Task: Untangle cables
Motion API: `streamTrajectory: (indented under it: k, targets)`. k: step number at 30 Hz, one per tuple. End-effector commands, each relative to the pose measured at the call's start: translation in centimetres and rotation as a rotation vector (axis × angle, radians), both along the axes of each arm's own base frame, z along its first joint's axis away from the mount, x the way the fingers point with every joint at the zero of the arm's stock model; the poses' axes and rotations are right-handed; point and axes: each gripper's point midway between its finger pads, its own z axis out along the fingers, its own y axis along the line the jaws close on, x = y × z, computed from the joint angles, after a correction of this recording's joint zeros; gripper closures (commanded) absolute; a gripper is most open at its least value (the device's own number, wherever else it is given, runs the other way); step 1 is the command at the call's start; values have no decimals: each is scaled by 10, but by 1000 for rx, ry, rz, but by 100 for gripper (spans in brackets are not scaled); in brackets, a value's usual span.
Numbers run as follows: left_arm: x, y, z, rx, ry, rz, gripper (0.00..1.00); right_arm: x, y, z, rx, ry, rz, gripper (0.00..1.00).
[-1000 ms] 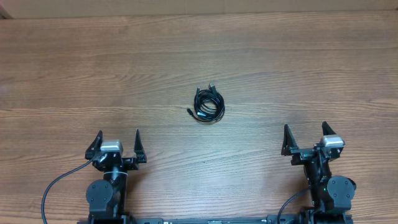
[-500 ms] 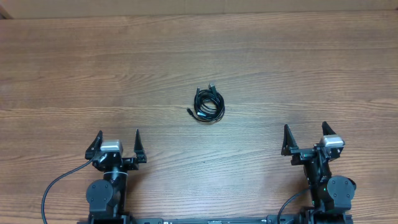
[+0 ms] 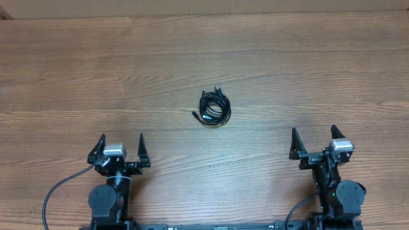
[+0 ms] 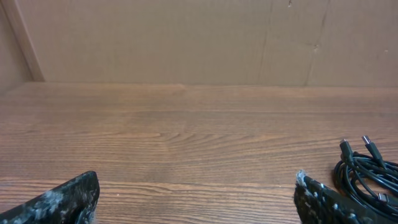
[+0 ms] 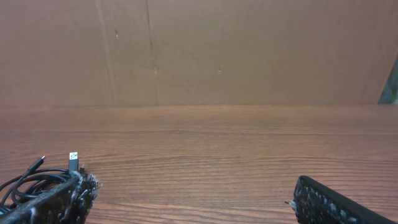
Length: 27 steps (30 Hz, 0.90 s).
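Here cables (image 3: 215, 108) lie bunched on wood-grain table (image 3: 307, 70), brown wall (image 4: 186, 37) behind

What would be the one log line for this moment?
stage: not started | cables: bunched on table, untouched | left gripper: open, empty | right gripper: open, empty

Table (image 3: 307, 64): wood-grain.
Cables (image 3: 215, 107): one small black bundle near centre.
Left gripper (image 3: 121, 137): jaws spread, empty, well apart from bundle.
Right gripper (image 3: 313, 129): likewise spread, empty.
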Motion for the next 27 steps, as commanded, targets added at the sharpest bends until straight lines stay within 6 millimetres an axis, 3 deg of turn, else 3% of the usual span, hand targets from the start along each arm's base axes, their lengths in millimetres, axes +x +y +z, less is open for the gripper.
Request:
streamTrajectory:
  k: [1,4,7,10,11,14,17,20,25,27]
  targets:
    - [0,-1,0,21,-7,-9,1,0,-2,-2,3,-3,-10,0]
    - [0,-1,0,21,-7,-9,0,0,-1,-1,3,-5,-2,0]
    - [0,-1,0,21,-7,-9,1,-3,21,1,59,-8,128,0]
    - [0,-1,0,21,-7,-9,0,-13,54,4,249,35,325,0]
    - [0,-1,0,21,-7,-9,0,-25,76,4,411,107,464,0]
    - [0,-1,0,21,-7,-9,1,-48,106,2,626,260,661,0]
    - [0,-1,0,21,-7,-9,1,-53,111,5,780,338,685,0]
    - [0,-9,1,-30,-9,-50,0,-58,114,26,726,248,754,0]
    - [-9,-61,8,-460,30,-326,0,-87,119,99,548,-74,906,0]
    - [-13,-72,11,-586,60,-385,0,-95,118,121,518,-134,913,0]
